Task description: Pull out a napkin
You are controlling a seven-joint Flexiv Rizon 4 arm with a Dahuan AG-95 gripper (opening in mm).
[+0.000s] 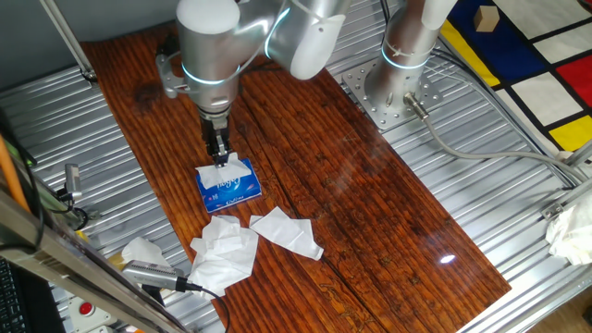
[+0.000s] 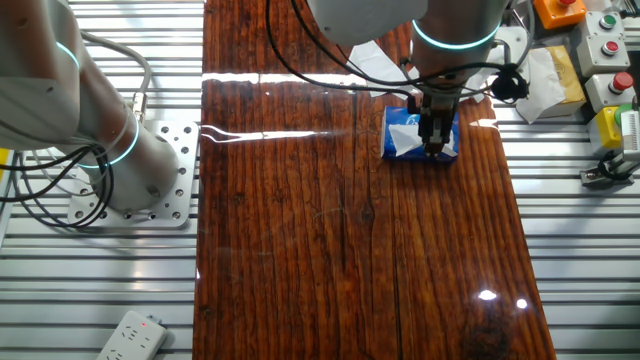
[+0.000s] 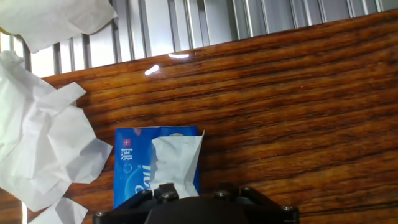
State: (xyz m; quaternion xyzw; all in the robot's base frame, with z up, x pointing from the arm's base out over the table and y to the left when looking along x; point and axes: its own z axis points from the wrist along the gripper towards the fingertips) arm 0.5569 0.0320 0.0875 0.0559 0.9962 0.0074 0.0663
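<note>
A small blue tissue pack (image 1: 235, 191) lies on the wooden table top (image 1: 370, 222). A white napkin (image 1: 222, 173) sticks up out of its slot. My gripper (image 1: 219, 155) stands straight over the pack with its fingers close together, pinching the napkin's top. In the other fixed view the gripper (image 2: 436, 140) covers part of the pack (image 2: 398, 122), and the napkin (image 2: 404, 147) shows beside it. In the hand view the napkin (image 3: 176, 158) rises from the pack (image 3: 132, 168) into the gripper (image 3: 186, 194) at the bottom edge.
Several loose crumpled tissues (image 1: 227, 252) lie in front of the pack, also at the left in the hand view (image 3: 43, 143). A second arm's base (image 1: 398, 83) stands on the metal bench. Button boxes (image 2: 605, 60) and more tissue (image 2: 545, 80) sit beside the table.
</note>
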